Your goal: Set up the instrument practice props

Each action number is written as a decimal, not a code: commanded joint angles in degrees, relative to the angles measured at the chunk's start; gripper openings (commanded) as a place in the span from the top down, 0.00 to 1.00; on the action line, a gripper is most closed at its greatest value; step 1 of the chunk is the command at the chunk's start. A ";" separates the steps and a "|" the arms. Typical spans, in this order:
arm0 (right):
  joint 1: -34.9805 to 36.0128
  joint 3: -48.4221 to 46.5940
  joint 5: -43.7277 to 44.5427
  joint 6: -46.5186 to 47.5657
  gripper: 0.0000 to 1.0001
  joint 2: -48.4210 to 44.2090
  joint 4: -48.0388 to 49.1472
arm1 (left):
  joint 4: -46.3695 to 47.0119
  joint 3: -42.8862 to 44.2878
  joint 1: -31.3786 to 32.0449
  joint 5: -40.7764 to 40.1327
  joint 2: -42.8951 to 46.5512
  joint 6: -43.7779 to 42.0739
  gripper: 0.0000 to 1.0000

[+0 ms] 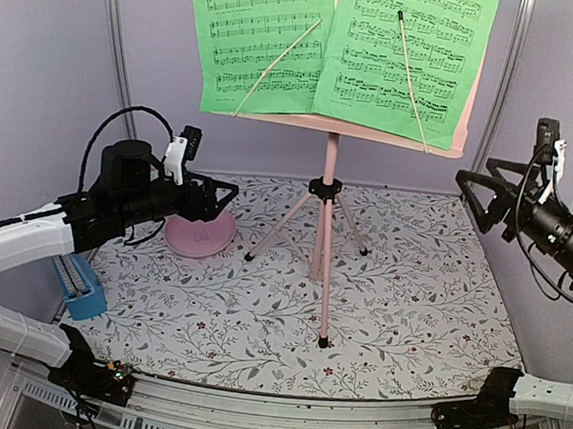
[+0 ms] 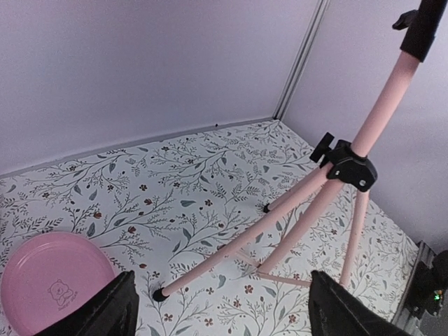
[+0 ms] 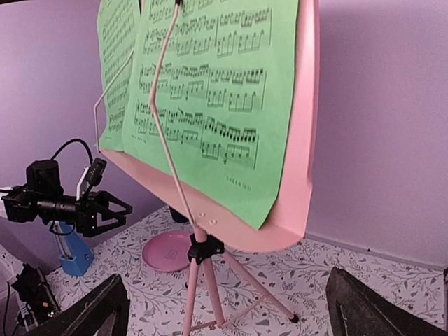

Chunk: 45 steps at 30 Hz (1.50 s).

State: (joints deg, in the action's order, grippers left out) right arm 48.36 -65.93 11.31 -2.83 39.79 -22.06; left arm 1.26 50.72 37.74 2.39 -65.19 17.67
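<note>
The pink tripod music stand (image 1: 327,183) stands upright at the middle of the mat, its desk (image 1: 394,136) at the top. Two green sheet-music pages lie on the desk side by side, the left page (image 1: 264,34) and the right page (image 1: 409,53), each under a thin wire arm. The stand (image 3: 199,280) and pages (image 3: 210,84) also show in the right wrist view. The small blue metronome (image 1: 80,288) stands at the mat's left edge, under my left arm. My left gripper (image 1: 226,197) is open and empty, left of the tripod legs (image 2: 280,224). My right gripper (image 1: 475,195) is open and empty, right of the desk.
A round pink disc (image 1: 199,235) lies on the mat under my left gripper, left of the tripod; it also shows in the left wrist view (image 2: 52,280). A small dark object (image 3: 178,215) sits beyond the pink disc in the right wrist view. Purple walls close the back and sides.
</note>
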 commanded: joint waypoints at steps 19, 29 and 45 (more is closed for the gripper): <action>-0.14 40.98 -9.26 -19.36 0.08 9.42 34.22 | 19.44 -12.98 -0.91 9.65 -12.01 1.47 0.37; 3.14 43.15 -10.79 -21.35 0.10 24.48 46.39 | 24.63 -14.47 -0.54 8.36 -22.12 0.15 0.46; 5.50 39.35 -11.36 -24.41 0.12 40.16 52.19 | 21.28 -2.74 -0.47 3.19 -32.82 -17.27 0.45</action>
State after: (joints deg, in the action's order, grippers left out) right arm 52.77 -24.03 0.23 -26.22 77.56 26.81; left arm 22.81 44.58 37.47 6.37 -95.59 8.93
